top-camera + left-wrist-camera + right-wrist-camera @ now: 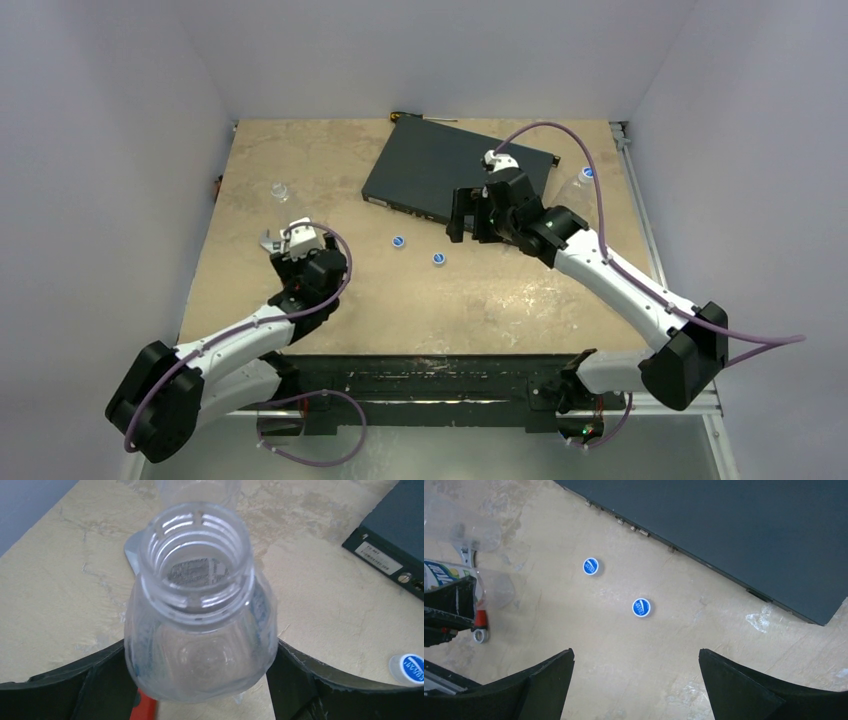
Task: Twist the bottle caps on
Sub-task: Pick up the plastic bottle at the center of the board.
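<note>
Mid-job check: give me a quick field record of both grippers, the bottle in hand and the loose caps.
left gripper: jaws closed on the uncapped bottle, threads bare
right gripper: jaws open, empty, hovering over the caps
loose caps: first cap and second cap, apart, on the table beside the black box
other bottle: capped bottle at the table's right edge, blue cap on top
done: no cap on the held bottle yet
</note>
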You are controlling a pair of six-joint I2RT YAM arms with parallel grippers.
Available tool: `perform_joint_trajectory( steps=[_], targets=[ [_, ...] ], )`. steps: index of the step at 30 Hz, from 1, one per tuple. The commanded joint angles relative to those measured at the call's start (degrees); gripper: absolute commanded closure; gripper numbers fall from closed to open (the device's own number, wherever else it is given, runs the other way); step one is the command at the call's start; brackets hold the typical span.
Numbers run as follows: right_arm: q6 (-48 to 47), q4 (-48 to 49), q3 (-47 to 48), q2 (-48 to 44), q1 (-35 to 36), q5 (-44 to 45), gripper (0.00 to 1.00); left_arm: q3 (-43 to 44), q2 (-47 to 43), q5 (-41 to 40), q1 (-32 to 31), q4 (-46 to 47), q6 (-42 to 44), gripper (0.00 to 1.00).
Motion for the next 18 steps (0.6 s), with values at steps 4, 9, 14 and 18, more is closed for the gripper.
perform_joint_trajectory(
  steps=[4, 9, 14, 18],
  targets=[
    [-1.19, 6.16, -3.40, -1.89, 0.61, -2.15, 0.02, 2.55, 0.19, 6.31, 0.51, 6.50, 3.44, 0.45],
    [-3.38, 11.82, -7.07, -3.75, 0.75, -6.93, 0.02, 5.97, -9.52, 24.49, 0.49, -2.15, 5.53, 0.67],
    [-4.53, 18.88, -10.46, -5.77, 0.98, -11.94, 0.02, 16.08, -13.32, 45.21, 0.49, -14.84, 7.92, 0.69],
    [-6.45, 25.63, -13.41, -7.41, 1.20, -18.66, 0.02, 24.64, -10.56, 62.87, 0.50, -18.76, 10.64, 0.69]
  ],
)
